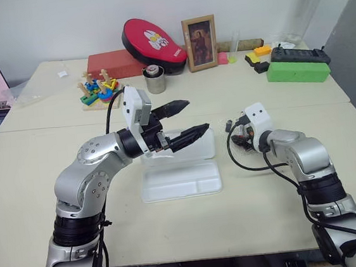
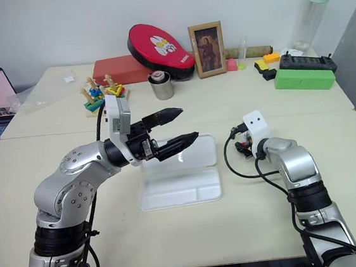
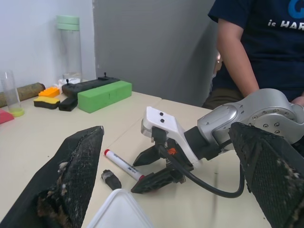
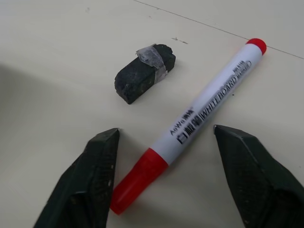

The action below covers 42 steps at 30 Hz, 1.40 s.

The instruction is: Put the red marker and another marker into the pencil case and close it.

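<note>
The red marker (image 4: pixel 190 126), white-barrelled with a red cap, lies flat on the table to the right of the pencil case. My right gripper (image 4: pixel 166 132) is open and low over it, one finger on each side of the capped end, neither touching. A small dark piece (image 4: pixel 142 73) lies just beyond the marker. The white pencil case (image 1: pixel 180 183) lies open in the middle of the table. My left gripper (image 1: pixel 199 114) hovers open and empty above the case's far half, pointing right. Its wrist view shows the right gripper (image 3: pixel 152 166) beside the marker (image 3: pixel 123 165). Another marker is out of view.
A green box (image 1: pixel 297 71), a black controller and small coloured blocks sit at the far right. A metal cup (image 1: pixel 155 80), a wooden toy (image 1: pixel 99 89), a red pad (image 1: pixel 154 45) and a picture frame (image 1: pixel 200 43) stand at the back. A person (image 3: pixel 256 47) is beside the table's right edge.
</note>
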Tool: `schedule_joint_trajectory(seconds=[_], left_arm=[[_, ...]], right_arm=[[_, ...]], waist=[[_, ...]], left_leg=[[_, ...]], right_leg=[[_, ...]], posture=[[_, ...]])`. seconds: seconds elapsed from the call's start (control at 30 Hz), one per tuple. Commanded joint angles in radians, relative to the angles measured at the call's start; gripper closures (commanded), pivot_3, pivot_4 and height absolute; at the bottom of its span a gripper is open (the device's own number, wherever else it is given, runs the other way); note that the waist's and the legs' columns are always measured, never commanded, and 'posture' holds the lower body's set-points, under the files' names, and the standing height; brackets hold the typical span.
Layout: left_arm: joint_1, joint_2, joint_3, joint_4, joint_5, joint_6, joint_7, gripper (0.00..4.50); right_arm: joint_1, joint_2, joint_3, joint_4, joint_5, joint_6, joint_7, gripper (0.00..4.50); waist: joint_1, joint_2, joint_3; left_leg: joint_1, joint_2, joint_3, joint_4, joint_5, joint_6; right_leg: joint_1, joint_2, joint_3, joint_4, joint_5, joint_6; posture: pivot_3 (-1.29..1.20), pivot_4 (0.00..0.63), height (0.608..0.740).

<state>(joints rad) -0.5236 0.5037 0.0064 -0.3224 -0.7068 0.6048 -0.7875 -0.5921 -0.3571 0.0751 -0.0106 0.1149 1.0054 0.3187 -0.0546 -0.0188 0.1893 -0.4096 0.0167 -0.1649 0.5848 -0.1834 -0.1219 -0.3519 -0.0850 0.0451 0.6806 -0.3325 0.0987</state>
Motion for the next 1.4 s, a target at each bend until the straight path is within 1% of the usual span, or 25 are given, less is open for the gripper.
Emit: schedule_joint_trajectory(seconds=[0.03, 0.13, 0.17, 0.3, 0.33, 0.43, 0.5, 0.6, 0.67, 0.8, 0.87, 0.93, 1.03, 1.13, 1.2, 1.4], left_arm=[[-0.013, -0.006, 0.018, -0.028, -0.006, -0.013, 0.003, 0.00], [-0.015, -0.009, 0.018, -0.027, -0.007, -0.014, 0.005, 0.00], [-0.017, -0.010, 0.018, -0.026, -0.007, -0.014, 0.006, 0.00], [-0.021, -0.012, 0.016, -0.024, -0.008, -0.015, 0.006, 0.00], [-0.021, -0.013, 0.015, -0.023, -0.007, -0.015, 0.005, 0.00], [-0.023, -0.015, 0.013, -0.015, -0.003, -0.018, 0.002, 0.00], [-0.022, -0.017, 0.017, -0.011, -0.005, -0.018, 0.005, 0.00], [-0.002, -0.002, 0.037, -0.016, -0.004, -0.014, 0.013, 0.00], [0.035, 0.025, 0.071, -0.038, -0.016, -0.002, 0.019, 0.00], [0.157, 0.108, 0.162, -0.122, -0.035, 0.027, 0.026, 0.00], [0.239, 0.140, 0.233, -0.169, -0.058, 0.042, 0.038, 0.00], [0.307, 0.165, 0.291, -0.204, -0.074, 0.054, 0.053, 0.00], [0.411, 0.187, 0.386, -0.254, -0.113, 0.077, 0.080, 0.00], [0.521, 0.193, 0.463, -0.291, -0.125, 0.078, 0.098, 0.00], [0.566, 0.206, 0.483, -0.306, -0.111, 0.074, 0.100, 0.00], [0.648, 0.215, 0.555, -0.359, -0.145, 0.077, 0.132, 0.00]], right_arm=[[-0.001, -0.018, -0.032, 0.034, -0.040, -0.009, -0.054, 2.21], [-0.004, -0.010, -0.047, 0.052, -0.045, -0.016, -0.080, 2.95], [-0.005, -0.007, -0.052, 0.057, -0.046, -0.019, -0.087, 3.13], [-0.004, -0.004, -0.065, 0.082, -0.052, -0.036, -0.117, 4.15], [-0.004, -0.004, -0.067, 0.084, -0.051, -0.039, -0.120, 4.23], [-0.009, 0.001, -0.083, 0.081, -0.044, -0.050, -0.131, 4.25], [-0.028, 0.016, -0.118, 0.077, -0.021, -0.074, -0.137, 4.25], [-0.064, 0.001, -0.127, 0.063, -0.012, -0.182, -0.104, 4.25], [-0.087, -0.020, -0.114, 0.034, 0.017, -0.265, -0.020, 4.25], [-0.104, -0.054, -0.087, -0.062, 0.108, -0.452, 0.208, 4.25], [-0.103, -0.071, -0.065, -0.137, 0.177, -0.474, 0.333, 4.25], [-0.106, -0.077, -0.046, -0.185, 0.241, -0.455, 0.419, 4.25], [-0.102, -0.110, 0.061, -0.248, 0.243, -0.457, 0.531, 4.25], [-0.102, -0.143, 0.199, -0.249, 0.148, -0.539, 0.604, 4.25], [-0.102, -0.144, 0.248, -0.226, 0.118, -0.570, 0.627, 4.25], [-0.089, -0.127, 0.375, -0.163, 0.011, -0.657, 0.658, 4.25]], waist=[[0.001, 0.000, 0.000], [0.003, 0.000, 0.000], [0.003, 0.000, 0.000], [0.004, 0.000, 0.000], [0.004, 0.000, 0.000], [0.004, 0.000, 0.000], [0.005, 0.000, 0.000], [0.002, 0.000, 0.000], [-0.005, 0.001, 0.001], [-0.030, 0.002, 0.001], [-0.034, 0.002, 0.001], [-0.035, 0.002, 0.001], [-0.029, 0.002, 0.001], [-0.022, 0.002, 0.001], [-0.023, 0.002, 0.001], [-0.004, 0.002, 0.001]], left_leg=[[0.000, 0.000, 0.000, 0.000, 0.000, 0.000], [0.000, 0.000, 0.000, 0.000, 0.000, 0.000], [0.000, 0.000, 0.000, 0.000, 0.000, 0.000], [0.000, 0.000, 0.000, 0.000, 0.000, 0.000], [0.000, 0.000, 0.000, 0.001, 0.000, 0.000], [0.000, 0.000, 0.000, 0.001, 0.000, 0.000], [0.000, 0.000, 0.000, 0.001, 0.000, 0.000], [-0.001, 0.000, 0.000, 0.000, 0.000, 0.000], [-0.001, 0.000, 0.000, 0.000, 0.000, 0.000], [-0.002, 0.000, 0.000, -0.003, 0.000, 0.000], [-0.002, 0.001, 0.001, -0.006, 0.000, 0.000], [-0.002, 0.001, 0.001, -0.007, 0.000, 0.000], [-0.002, 0.001, 0.001, -0.007, 0.000, 0.000], [-0.001, 0.001, 0.001, -0.007, 0.000, 0.000], [0.000, 0.001, 0.000, -0.007, 0.000, 0.000], [0.000, 0.001, 0.001, -0.007, 0.000, 0.000]], right_leg=[[0.000, 0.000, 0.000, 0.000, 0.000, 0.000], [0.000, 0.000, 0.000, 0.000, 0.000, 0.000], [0.000, 0.000, 0.000, 0.000, 0.000, 0.000], [0.000, 0.000, 0.000, 0.000, 0.000, 0.000], [0.000, 0.000, 0.000, 0.000, 0.000, 0.000], [0.000, 0.000, 0.000, 0.000, 0.000, 0.000], [0.000, 0.000, 0.000, 0.000, 0.000, 0.000], [0.000, 0.000, 0.000, 0.000, 0.000, 0.000], [-0.001, 0.000, 0.000, 0.000, 0.000, 0.000], [-0.003, 0.000, 0.001, -0.001, 0.000, 0.000], [-0.004, 0.000, 0.001, -0.002, 0.000, 0.000], [-0.004, 0.000, 0.001, -0.002, 0.000, 0.000], [-0.004, 0.000, 0.000, -0.002, -0.001, 0.000], [-0.004, 0.000, 0.000, -0.002, -0.001, 0.000], [-0.003, 0.000, 0.000, -0.001, -0.001, -0.001], [-0.003, 0.000, 0.000, -0.001, -0.001, -0.001]], posture=[[0.00, 0.150, 0.740], [0.00, 0.150, 0.740], [0.00, 0.150, 0.740], [0.00, 0.150, 0.740], [0.00, 0.150, 0.740], [0.00, 0.150, 0.740], [0.00, 0.150, 0.740], [0.00, 0.150, 0.740], [0.00, 0.150, 0.740], [0.00, 0.150, 0.740], [0.00, 0.150, 0.740], [0.00, 0.150, 0.740], [0.00, 0.150, 0.740], [0.00, 0.150, 0.740], [0.00, 0.150, 0.740], [0.00, 0.150, 0.740]])
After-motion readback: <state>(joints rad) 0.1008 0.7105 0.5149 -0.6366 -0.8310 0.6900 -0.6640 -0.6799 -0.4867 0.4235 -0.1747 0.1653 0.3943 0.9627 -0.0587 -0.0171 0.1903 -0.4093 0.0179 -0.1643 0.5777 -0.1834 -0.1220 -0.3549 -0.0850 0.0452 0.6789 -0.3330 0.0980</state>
